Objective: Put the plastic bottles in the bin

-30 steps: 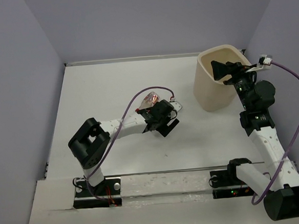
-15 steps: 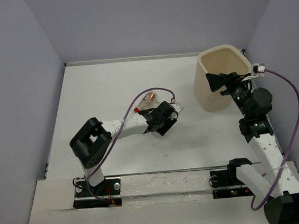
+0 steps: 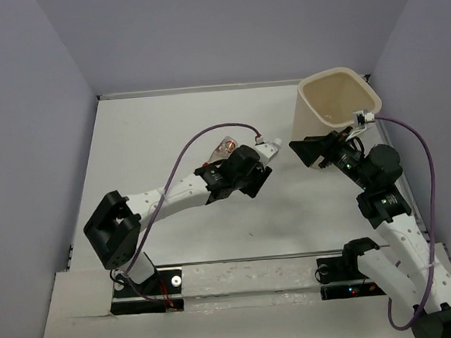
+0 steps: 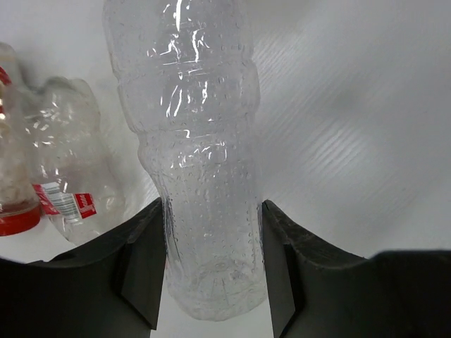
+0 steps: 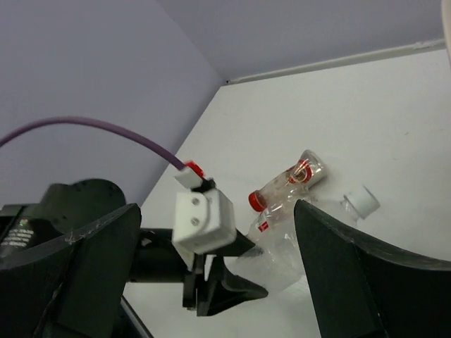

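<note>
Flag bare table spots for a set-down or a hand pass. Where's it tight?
Free: the table at back-left, bordered by the back wall, the left wall and the red-capped bottles; also the near strip between the two arms. Crowded: mid-right, where the left gripper, closed on the long clear bottle, sits close to the open right gripper beside the bin.

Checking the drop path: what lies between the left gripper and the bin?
Top view: the open right gripper hangs between the left gripper, closed on the long clear bottle, and the bin.
</note>
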Robot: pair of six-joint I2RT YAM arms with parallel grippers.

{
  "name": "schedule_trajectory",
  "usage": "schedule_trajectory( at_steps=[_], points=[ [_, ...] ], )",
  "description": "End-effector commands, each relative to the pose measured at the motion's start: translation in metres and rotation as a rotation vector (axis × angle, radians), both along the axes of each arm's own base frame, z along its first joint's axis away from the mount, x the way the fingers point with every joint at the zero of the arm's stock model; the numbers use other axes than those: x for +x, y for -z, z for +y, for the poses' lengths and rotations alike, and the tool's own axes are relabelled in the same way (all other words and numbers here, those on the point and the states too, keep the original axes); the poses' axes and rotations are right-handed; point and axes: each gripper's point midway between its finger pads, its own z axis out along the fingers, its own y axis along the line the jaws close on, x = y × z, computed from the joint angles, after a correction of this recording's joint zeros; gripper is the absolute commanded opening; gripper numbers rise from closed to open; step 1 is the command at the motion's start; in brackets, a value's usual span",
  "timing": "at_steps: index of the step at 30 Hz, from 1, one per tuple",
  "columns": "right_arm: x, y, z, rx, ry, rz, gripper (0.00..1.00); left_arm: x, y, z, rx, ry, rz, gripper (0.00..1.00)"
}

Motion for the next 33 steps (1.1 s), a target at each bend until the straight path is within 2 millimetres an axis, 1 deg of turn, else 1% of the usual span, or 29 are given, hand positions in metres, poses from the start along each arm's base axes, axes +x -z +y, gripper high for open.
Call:
schedule_trajectory(
  at_steps=[1, 2, 3, 4, 5, 7, 8, 9, 10, 11, 13, 14, 16, 17, 18, 19, 20, 21, 22, 23, 24, 25, 26, 27, 28, 29, 31, 32, 33],
  points=[
    [-0.017, -0.017, -0.003, -0.042, -0.002, -0.069, 0.94, 0.007, -0.095, -0.03, -0.332, -0.029, -0.117, 0.26],
    [-0.019, -0.017, -0.006, -0.055, 0.014, -0.056, 0.94, 0.009, -0.121, -0.034, -0.408, -0.035, -0.147, 0.26],
    [-0.027, -0.037, -0.014, -0.051, 0.048, -0.109, 0.94, 0.011, -0.135, -0.036, -0.448, -0.041, -0.167, 0.25],
    [-0.033, -0.046, -0.018, -0.064, 0.065, -0.133, 0.94, 0.014, -0.154, -0.041, -0.507, -0.044, -0.198, 0.25],
    [-0.041, -0.051, -0.022, -0.075, 0.075, -0.138, 0.94, 0.016, -0.178, -0.042, -0.561, -0.045, -0.229, 0.25],
    [-0.055, -0.076, -0.033, -0.08, 0.124, -0.206, 0.94, 0.015, -0.206, -0.046, -0.632, -0.033, -0.263, 0.25],
    [-0.07, -0.098, -0.04, -0.089, 0.151, -0.272, 0.94, 0.017, -0.234, -0.05, -0.7, -0.021, -0.303, 0.25],
    [-0.074, -0.108, -0.048, -0.089, 0.19, -0.295, 0.94, 0.016, -0.247, -0.054, -0.732, -0.003, -0.319, 0.25],
    [-0.084, -0.122, -0.054, -0.089, 0.214, -0.34, 0.94, 0.02, -0.261, -0.06, -0.769, 0.005, -0.345, 0.25],
    [-0.085, -0.124, -0.058, -0.084, 0.239, -0.341, 0.94, 0.021, -0.287, -0.064, -0.819, 0.019, -0.379, 0.25],
    [-0.084, -0.125, -0.061, -0.075, 0.257, -0.337, 0.93, 0.026, -0.31, -0.076, -0.867, 0.04, -0.41, 0.25],
    [-0.082, -0.121, -0.062, -0.074, 0.262, -0.327, 0.93, 0.029, -0.328, -0.09, -0.9, 0.072, -0.423, 0.25],
    [-0.081, -0.12, -0.063, -0.065, 0.268, -0.318, 0.92, 0.035, -0.344, -0.105, -0.918, 0.101, -0.44, 0.25],
    [-0.082, -0.12, -0.063, -0.063, 0.27, -0.321, 0.92, 0.047, -0.329, -0.123, -0.894, 0.107, -0.422, 0.25],
    [-0.085, -0.123, -0.065, -0.059, 0.276, -0.332, 0.91, 0.051, -0.361, -0.127, -0.947, 0.121, -0.461, 0.25],
    [-0.088, -0.126, -0.066, -0.063, 0.282, -0.346, 0.91, 0.052, -0.367, -0.135, -0.955, 0.141, -0.461, 0.25],
    [-0.089, -0.128, -0.069, -0.066, 0.297, -0.347, 0.91, 0.061, -0.375, -0.15, -0.976, 0.15, -0.47, 0.25],
    [-0.095, -0.133, -0.072, -0.065, 0.304, -0.366, 0.91, 0.066, -0.377, -0.156, -0.984, 0.153, -0.471, 0.25],
    [-0.097, -0.135, -0.073, -0.064, 0.312, -0.374, 0.91, 0.075, -0.361, -0.174, -0.971, 0.165, -0.45, 0.25],
    [-0.098, -0.136, -0.074, -0.063, 0.315, -0.377, 0.91, 0.072, -0.382, -0.17, -1.009, 0.171, -0.475, 0.25],
    [-0.101, -0.137, -0.075, -0.061, 0.317, -0.383, 0.91, 0.08, -0.384, -0.181, -1.03, 0.17, -0.484, 0.26],
    [-0.104, -0.138, -0.074, -0.057, 0.311, -0.387, 0.91, 0.084, -0.385, -0.187, -1.044, 0.171, -0.489, 0.26],
    [-0.105, -0.138, -0.075, -0.061, 0.311, -0.39, 0.91, 0.093, -0.371, -0.199, -1.042, 0.167, -0.487, 0.26],
    [-0.106, -0.137, -0.075, -0.062, 0.311, -0.389, 0.91, 0.095, -0.383, -0.201, -1.075, 0.165, -0.508, 0.26],
    [-0.11, -0.139, -0.075, -0.057, 0.31, -0.397, 0.91, 0.105, -0.365, -0.213, -1.065, 0.157, -0.498, 0.26],
    [-0.111, -0.139, -0.075, -0.06, 0.306, -0.402, 0.91, 0.106, -0.376, -0.214, -1.094, 0.157, -0.518, 0.27],
    [-0.115, -0.14, -0.075, -0.059, 0.303, -0.411, 0.91, 0.115, -0.368, -0.222, -1.103, 0.148, -0.517, 0.29],
    [-0.118, -0.141, -0.076, -0.057, 0.305, -0.418, 0.91, 0.122, -0.35, -0.232, -1.089, 0.146, -0.508, 0.29],
    [-0.119, -0.14, -0.077, -0.06, 0.305, -0.415, 0.91, 0.123, -0.352, -0.234, -1.101, 0.144, -0.515, 0.3]
  ],
)
